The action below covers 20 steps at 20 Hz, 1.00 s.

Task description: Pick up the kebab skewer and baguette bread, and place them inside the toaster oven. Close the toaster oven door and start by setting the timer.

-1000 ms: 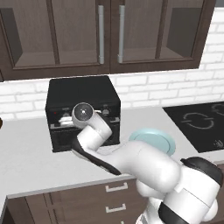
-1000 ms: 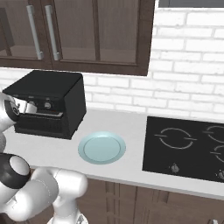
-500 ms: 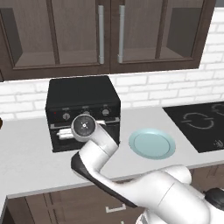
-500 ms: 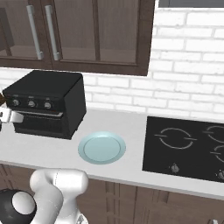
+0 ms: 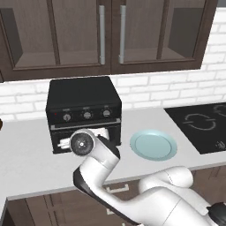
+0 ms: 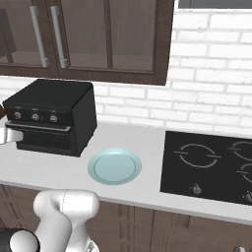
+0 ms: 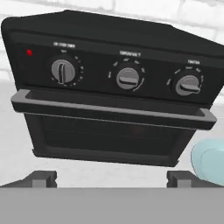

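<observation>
The black toaster oven stands on the counter against the brick wall, also seen as the toaster oven. In the hand view the toaster oven door is shut, its handle bar running under three silver knobs; a red light glows at the panel's left. My gripper is open and empty, a short way in front of the door and facing it. My hand hangs low before the oven front. The kebab skewer and the baguette bread are out of view.
A pale blue plate lies on the counter right of the oven, also seen as the plate. A black cooktop is set into the counter further right. Dark wall cabinets hang above the oven.
My hand has backed away from the oven front and dropped lower, uncovering the knob panel. The jaws stayed open. The plate has not moved.
</observation>
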Motion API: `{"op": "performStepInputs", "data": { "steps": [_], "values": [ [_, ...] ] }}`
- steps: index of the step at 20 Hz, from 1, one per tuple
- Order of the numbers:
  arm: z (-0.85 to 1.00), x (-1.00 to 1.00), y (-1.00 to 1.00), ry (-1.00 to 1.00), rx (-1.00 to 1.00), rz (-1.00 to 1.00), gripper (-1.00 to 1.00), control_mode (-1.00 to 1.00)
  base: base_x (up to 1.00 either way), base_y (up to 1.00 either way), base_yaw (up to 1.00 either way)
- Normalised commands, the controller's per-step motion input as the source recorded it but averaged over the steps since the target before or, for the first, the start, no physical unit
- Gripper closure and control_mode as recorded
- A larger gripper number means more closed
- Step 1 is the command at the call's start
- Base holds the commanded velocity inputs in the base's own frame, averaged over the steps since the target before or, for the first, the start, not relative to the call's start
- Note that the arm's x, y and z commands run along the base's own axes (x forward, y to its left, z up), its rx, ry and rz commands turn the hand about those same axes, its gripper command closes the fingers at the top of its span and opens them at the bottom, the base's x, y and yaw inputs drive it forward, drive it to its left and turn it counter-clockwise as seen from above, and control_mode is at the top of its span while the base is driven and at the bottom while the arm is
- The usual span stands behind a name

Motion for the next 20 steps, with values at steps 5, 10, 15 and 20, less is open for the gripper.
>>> {"op": "performStepInputs", "data": {
  "steps": [5,10,15,20],
  "values": [
    [0.0,0.0,0.0,-0.07,-0.04,0.0,-1.0,-1.0,0.0,0.0,0.0],
    [0.0,-0.01,0.13,-0.2,0.01,0.0,-1.0,-1.0,0.0,0.0,0.0],
    [0.0,-0.01,0.11,-0.35,0.01,0.0,-1.0,-1.0,0.0,0.0,0.0],
    [0.25,0.32,0.29,-0.17,0.0,0.0,-1.0,-1.0,0.0,0.0,0.0]
  ]
}}
